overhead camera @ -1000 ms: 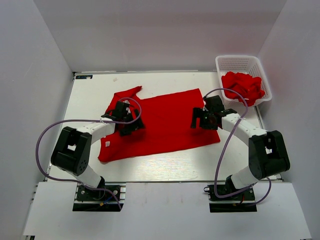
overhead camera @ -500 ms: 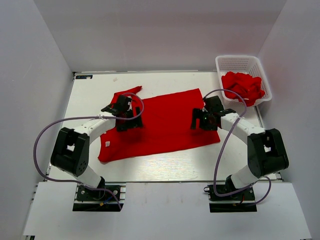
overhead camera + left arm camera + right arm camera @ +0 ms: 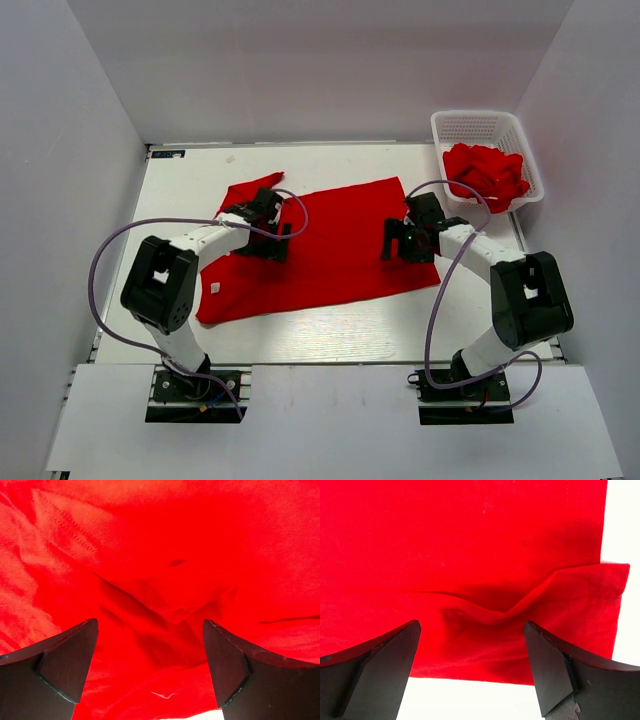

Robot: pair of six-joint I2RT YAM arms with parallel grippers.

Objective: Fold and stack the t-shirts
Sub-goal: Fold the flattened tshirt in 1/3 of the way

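Red t-shirt (image 3: 335, 250) spread flat on white table (image 3: 185, 195), my left gripper (image 3: 272, 236) over its sleeve end, my right gripper (image 3: 394, 240) over its hem end, further red t-shirts (image 3: 487, 173) heaped in mesh basket (image 3: 478, 122).

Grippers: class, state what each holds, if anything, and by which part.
Nothing. The left gripper and right gripper stand open over the shirt.

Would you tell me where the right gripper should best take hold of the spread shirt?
Probably the raised crease near the shirt's hem, from straight above: the cloth lies flat elsewhere, and that ridge sits between the open right gripper's fingers.
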